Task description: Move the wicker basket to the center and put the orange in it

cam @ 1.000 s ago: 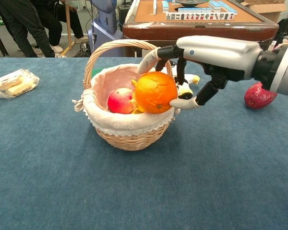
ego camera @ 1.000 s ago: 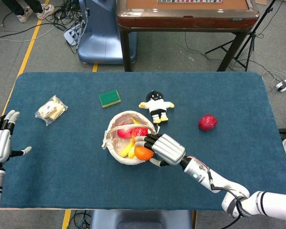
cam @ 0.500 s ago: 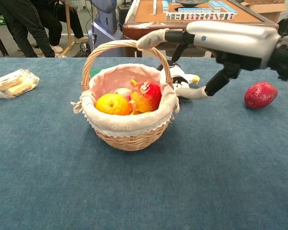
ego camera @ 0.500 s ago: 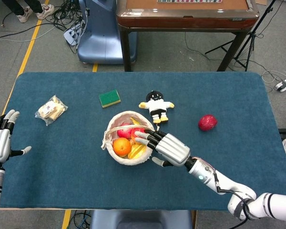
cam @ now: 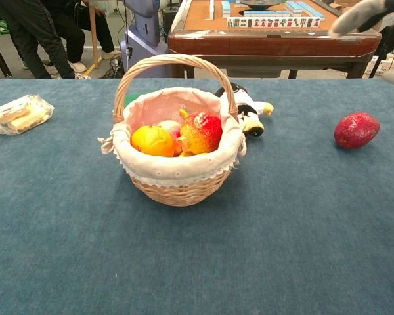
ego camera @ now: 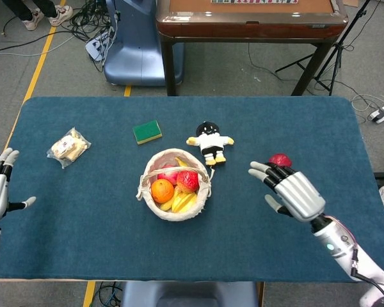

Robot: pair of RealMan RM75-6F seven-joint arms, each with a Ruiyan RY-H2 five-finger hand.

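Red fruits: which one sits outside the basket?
The dark red fruit lying alone on the blue table, by the right hand. The other red fruits sit in the basket beside the orange.

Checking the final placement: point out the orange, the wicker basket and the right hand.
orange [ego camera: 162,190], head view, middle of its peel.
wicker basket [cam: 184,192], chest view, woven front wall.
right hand [ego camera: 297,194], head view, back of the hand.

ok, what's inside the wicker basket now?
The wicker basket holds the orange, two red fruits and something yellow like a banana, on a pink cloth lining. Anything beneath the fruit is covered.
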